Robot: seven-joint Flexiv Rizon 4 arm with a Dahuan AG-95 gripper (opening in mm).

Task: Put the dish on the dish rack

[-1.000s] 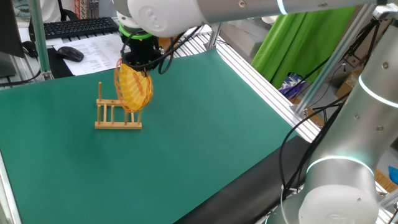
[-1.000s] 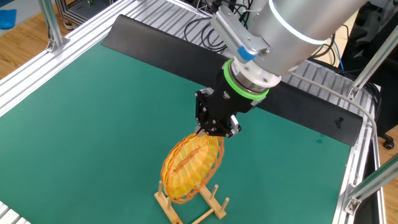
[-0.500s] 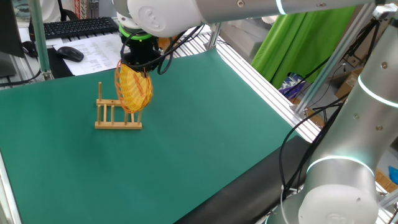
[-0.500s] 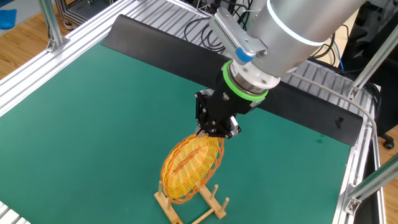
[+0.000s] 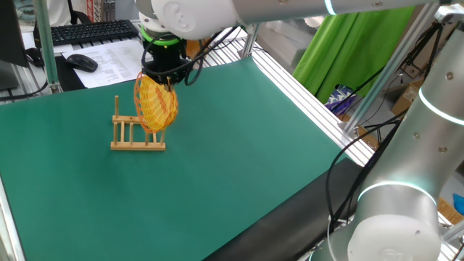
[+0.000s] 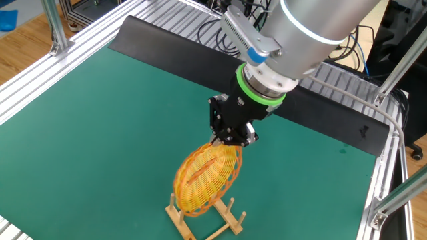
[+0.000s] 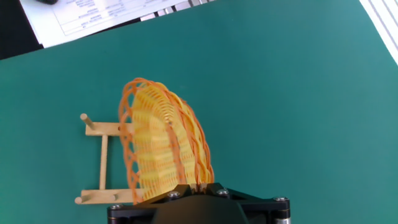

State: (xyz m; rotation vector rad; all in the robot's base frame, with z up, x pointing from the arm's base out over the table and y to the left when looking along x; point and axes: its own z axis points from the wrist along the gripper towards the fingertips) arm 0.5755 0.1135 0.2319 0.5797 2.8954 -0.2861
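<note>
The dish (image 5: pixel 155 105) (image 6: pixel 203 177) (image 7: pixel 163 143) is a round yellow-orange woven plate that hangs on edge. My gripper (image 5: pixel 164 76) (image 6: pixel 230 139) (image 7: pixel 198 185) is shut on the dish's top rim. The dish rack (image 5: pixel 133 134) (image 6: pixel 207 223) (image 7: pixel 99 155) is a small light-wood rack with upright pegs, standing on the green mat. The dish's lower edge sits at the rack's right end, among or just over the pegs; whether it touches them cannot be told. The hand view looks down past the dish onto the rack's rails.
The green mat (image 5: pixel 217 159) covers the table. A keyboard (image 5: pixel 90 30), mouse (image 5: pixel 82 62) and papers (image 5: pixel 116 58) lie beyond its far edge. Aluminium frame rails (image 6: pixel 47 73) border the mat. The robot arm's lower part stands at the right.
The arm's upper part has shifted slightly. The dish and gripper stay almost where they were over the rack.
</note>
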